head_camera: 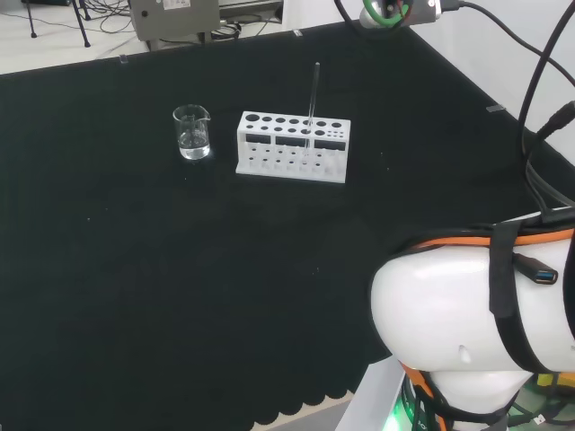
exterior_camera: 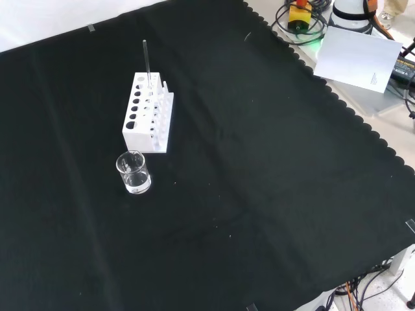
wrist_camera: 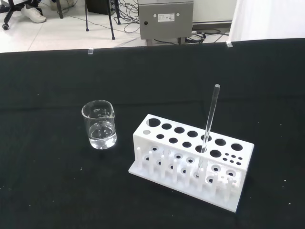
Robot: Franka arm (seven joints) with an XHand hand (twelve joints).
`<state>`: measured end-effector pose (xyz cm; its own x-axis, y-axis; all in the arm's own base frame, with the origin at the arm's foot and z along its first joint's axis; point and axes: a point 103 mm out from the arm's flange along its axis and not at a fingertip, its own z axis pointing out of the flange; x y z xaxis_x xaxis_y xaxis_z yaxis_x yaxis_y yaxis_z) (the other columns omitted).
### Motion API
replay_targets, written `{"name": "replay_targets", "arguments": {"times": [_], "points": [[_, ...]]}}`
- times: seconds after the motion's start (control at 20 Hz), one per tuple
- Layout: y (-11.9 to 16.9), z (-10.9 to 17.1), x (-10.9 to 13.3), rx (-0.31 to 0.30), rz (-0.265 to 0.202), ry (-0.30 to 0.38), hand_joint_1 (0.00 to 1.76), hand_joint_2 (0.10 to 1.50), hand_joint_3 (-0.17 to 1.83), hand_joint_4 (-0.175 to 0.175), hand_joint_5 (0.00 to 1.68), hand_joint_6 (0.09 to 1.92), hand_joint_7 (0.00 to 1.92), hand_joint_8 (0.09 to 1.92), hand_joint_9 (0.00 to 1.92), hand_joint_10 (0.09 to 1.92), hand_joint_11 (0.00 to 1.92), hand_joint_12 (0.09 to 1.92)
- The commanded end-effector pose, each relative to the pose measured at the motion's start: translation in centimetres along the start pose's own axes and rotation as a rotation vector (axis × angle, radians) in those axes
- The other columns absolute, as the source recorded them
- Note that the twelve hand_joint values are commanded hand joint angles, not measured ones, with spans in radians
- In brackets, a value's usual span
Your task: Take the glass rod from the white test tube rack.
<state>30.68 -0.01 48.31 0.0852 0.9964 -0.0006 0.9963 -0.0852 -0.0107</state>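
- Head view: the glass rod (head_camera: 313, 108) stands almost upright in the white rack (head_camera: 293, 147), long axis vertical, its free end pointing up and well above the rack's top. It sits in a hole toward the rack's right end. A small clear beaker (head_camera: 192, 133) stands just left of the rack on the black surface (head_camera: 180, 287). The arm's white link (head_camera: 458, 314) sits at the lower right, well apart from the rod.
- Front view: the rod (exterior_camera: 147, 65) rises from a hole at the rack's (exterior_camera: 148, 114) far end, leaning only slightly. The beaker (exterior_camera: 133, 173) stands near the rack's near end, apart from it.
- Wrist view: the rod (wrist_camera: 208, 121) tilts a little, lower end inside the rack (wrist_camera: 190, 160). The beaker (wrist_camera: 99, 125) beside the rack holds a little clear liquid. I cannot tell whether the robot hand is open or closed, nor exactly how the rod lies relative to it, but the rod stands apart from it, not held.
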Motion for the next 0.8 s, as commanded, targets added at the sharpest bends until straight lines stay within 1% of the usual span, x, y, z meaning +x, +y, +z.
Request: {"name": "replay_targets", "arguments": {"times": [0.05, 0.1, 0.25, 0.3, 0.35, 0.4, 0.5, 0.55, 0.7, 0.8], "points": [[0.1, -0.3, 0.3, -0.011, -0.009, 0.006, 0.75, 0.79, 0.71, -0.129, 0.11, 0.09, 0.0, 0.63, 0.04, 0.84, 0.03, 1.29], [-0.1, -0.5, -0.3, -0.012, -0.009, 0.023, 0.75, 0.8, 0.69, -0.129, 0.11, 0.09, 0.0, 0.62, 0.02, 0.87, 0.01, 1.32], [-0.2, -0.8, -0.9, -0.016, -0.011, 0.055, 0.75, 0.81, 0.66, -0.128, 0.12, 0.09, 0.0, 0.62, 0.0, 0.9, 0.0, 1.35], [-0.5, -0.6, -1.9, -0.021, 0.001, 0.057, 0.75, 0.81, 0.66, -0.128, 0.12, 0.09, 0.0, 0.62, 0.0, 0.9, 0.0, 1.35], [-0.6, -0.5, -2.2, -0.019, 0.011, 0.047, 0.75, 0.81, 0.66, -0.128, 0.12, 0.09, 0.0, 0.62, 0.0, 0.9, 0.0, 1.35], [-0.5, -0.5, -2.1, -0.014, 0.015, 0.036, 0.75, 0.81, 0.66, -0.128, 0.12, 0.09, 0.0, 0.62, 0.0, 0.9, 0.0, 1.35], [-0.4, -0.6, -1.8, -0.014, -0.008, 0.045, 0.75, 0.81, 0.66, -0.128, 0.12, 0.09, 0.0, 0.62, 0.0, 0.9, 0.0, 1.35], [-0.5, -0.6, -1.9, -0.018, -0.021, 0.062, 0.75, 0.81, 0.66, -0.128, 0.12, 0.09, 0.0, 0.62, 0.0, 0.9, 0.0, 1.35], [0.2, -0.3, -1.4, -0.011, -0.027, 0.066, 0.75, 0.82, 0.65, -0.128, 0.13, 0.09, 0.0, 0.63, 0.01, 0.92, 0.0, 1.38], [0.5, 0.0, -1.5, -0.011, -0.025, 0.071, 0.74, 0.82, 0.65, -0.129, 0.13, 0.09, 0.0, 0.67, 0.04, 0.93, 0.0, 1.43]]}}
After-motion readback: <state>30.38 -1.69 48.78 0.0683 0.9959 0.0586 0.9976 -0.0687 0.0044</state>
